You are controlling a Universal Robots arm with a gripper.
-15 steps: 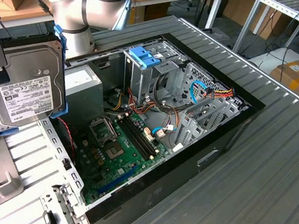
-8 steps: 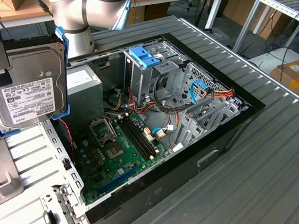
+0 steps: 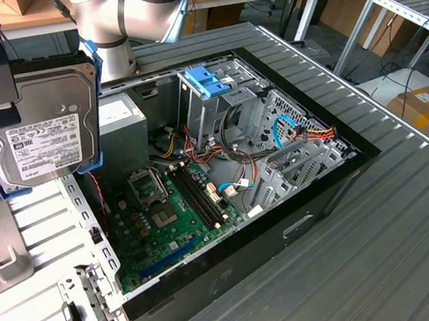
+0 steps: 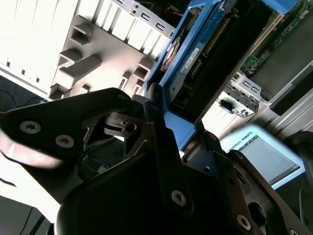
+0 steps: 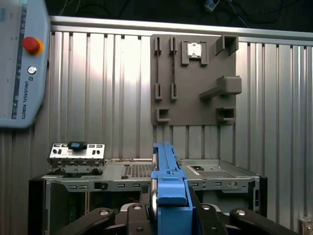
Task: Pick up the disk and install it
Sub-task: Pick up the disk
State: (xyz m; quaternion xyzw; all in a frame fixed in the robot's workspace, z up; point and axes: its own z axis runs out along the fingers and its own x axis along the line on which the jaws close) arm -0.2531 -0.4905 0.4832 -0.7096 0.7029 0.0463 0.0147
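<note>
Clearly the gripper (image 5: 170, 213) is clamped on the one disk (image 3: 43, 136), which hangs upright in the air at the exterior view's left, just outside the one open case (image 3: 234, 269). Its fingers seem to pinch the disk's broad faces, though the contact is partly hidden. Carrying it well, I judge, means a firm hold, no tilt, and a wide berth of the case wall and the one cage (image 3: 194, 116).
</note>
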